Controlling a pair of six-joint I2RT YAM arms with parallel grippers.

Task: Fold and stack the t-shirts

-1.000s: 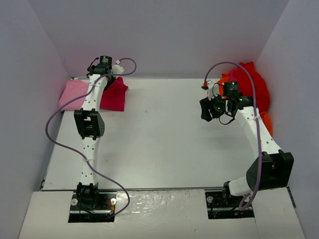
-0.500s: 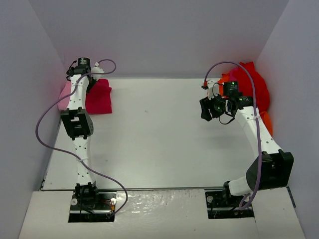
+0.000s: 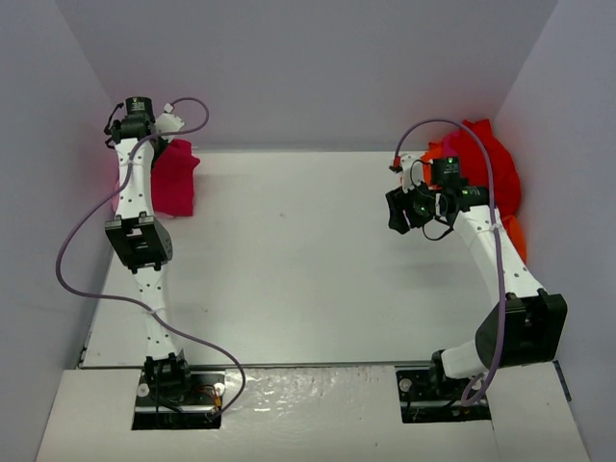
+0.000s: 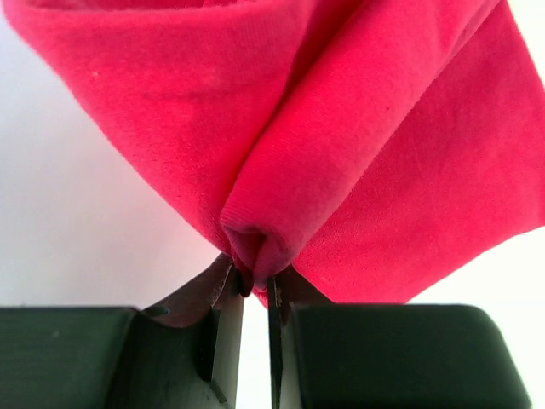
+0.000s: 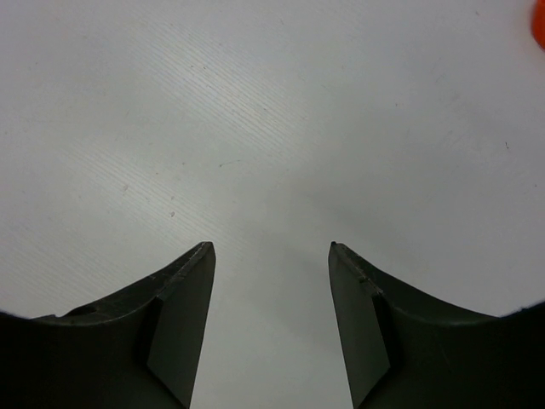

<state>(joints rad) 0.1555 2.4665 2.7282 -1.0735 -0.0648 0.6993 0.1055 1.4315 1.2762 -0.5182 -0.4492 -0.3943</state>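
Observation:
A crimson-magenta t-shirt [image 3: 174,179] hangs bunched at the table's far left corner. My left gripper [image 3: 152,142] is shut on a fold of it. In the left wrist view the cloth [image 4: 341,128] spreads upward from the pinched fold, held by the gripper [image 4: 255,277]. A red t-shirt [image 3: 486,159] lies heaped against the right wall, with an orange t-shirt [image 3: 516,231] partly under it. My right gripper [image 3: 409,212] hovers open over bare table just left of that heap. In its wrist view the gripper [image 5: 272,247] holds nothing, and a scrap of orange t-shirt [image 5: 539,21] shows at the top right corner.
The white table [image 3: 308,260] is walled at the back and on both sides. The left arm stands close to the left wall. Purple cables loop off both arms.
My left arm has swung left toward the corner, carrying the crimson-magenta t-shirt over the spot where the light pink one lay. The right arm has not moved.

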